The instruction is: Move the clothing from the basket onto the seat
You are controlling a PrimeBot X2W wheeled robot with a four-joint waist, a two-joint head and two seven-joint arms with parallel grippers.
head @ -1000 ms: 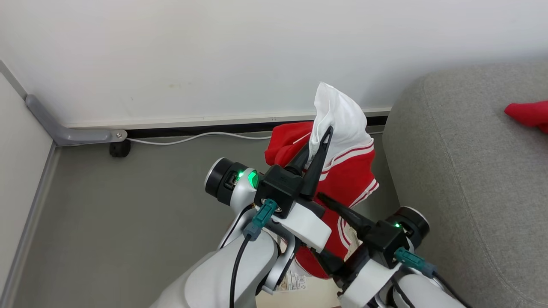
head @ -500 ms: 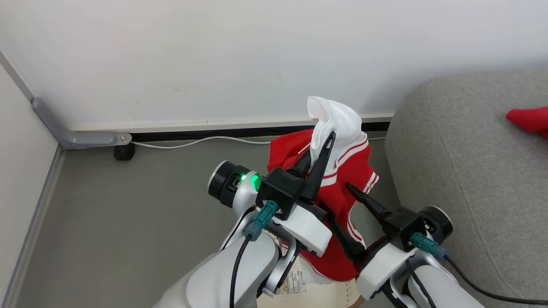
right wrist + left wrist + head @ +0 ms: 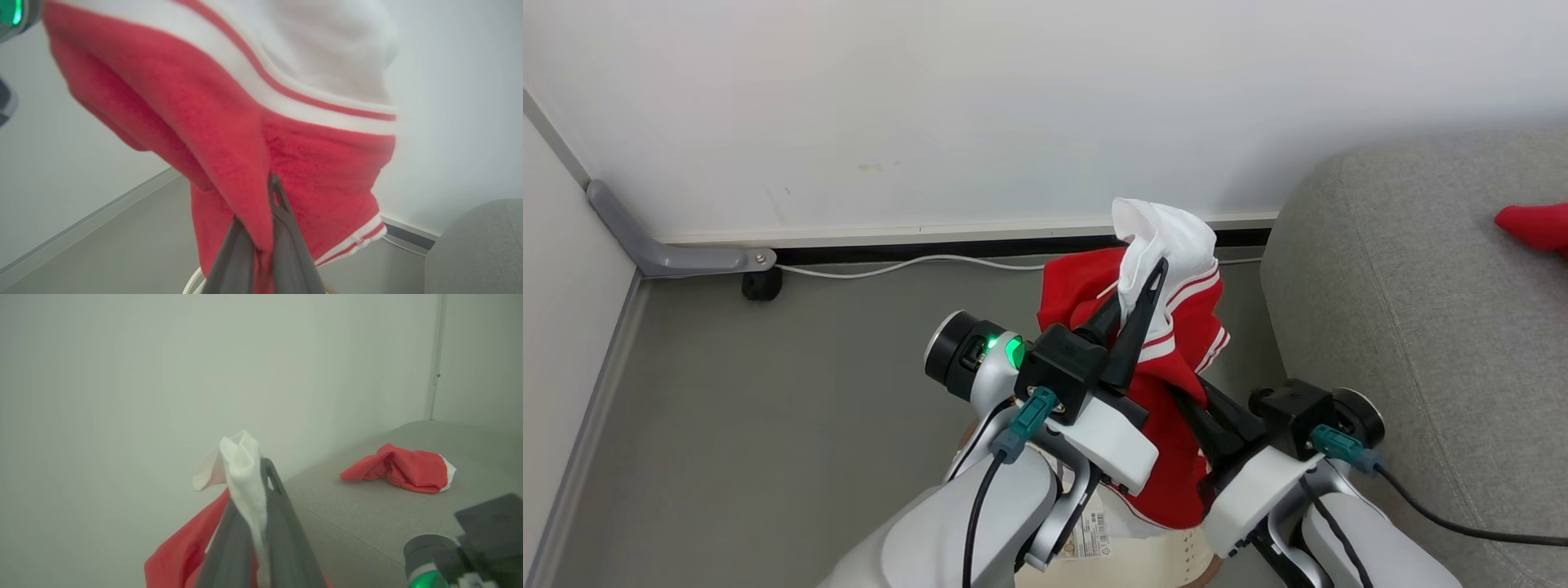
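Note:
A red garment [image 3: 1168,376] with a white panel and striped trim hangs in the air above the basket [image 3: 1168,563], whose cream perforated wall shows at the bottom edge. My left gripper [image 3: 1150,282] is shut on the white top fold [image 3: 241,461], fingers pointing up. My right gripper [image 3: 1188,400] is shut on a pinch of the lower red fabric [image 3: 245,171], just to the right and below. Another red garment [image 3: 402,469] lies on the grey seat [image 3: 1405,327], apart from both grippers.
A white wall and dark skirting [image 3: 915,249] run behind, with a white cable [image 3: 890,265] along the grey floor. A grey bracket and small black wheel [image 3: 760,286] sit at the left corner. The seat's rounded end [image 3: 478,249] is close on the right.
My right gripper was open beside the hanging garment; it has moved in and shut on the red fabric. The left gripper keeps its hold on the white fold.

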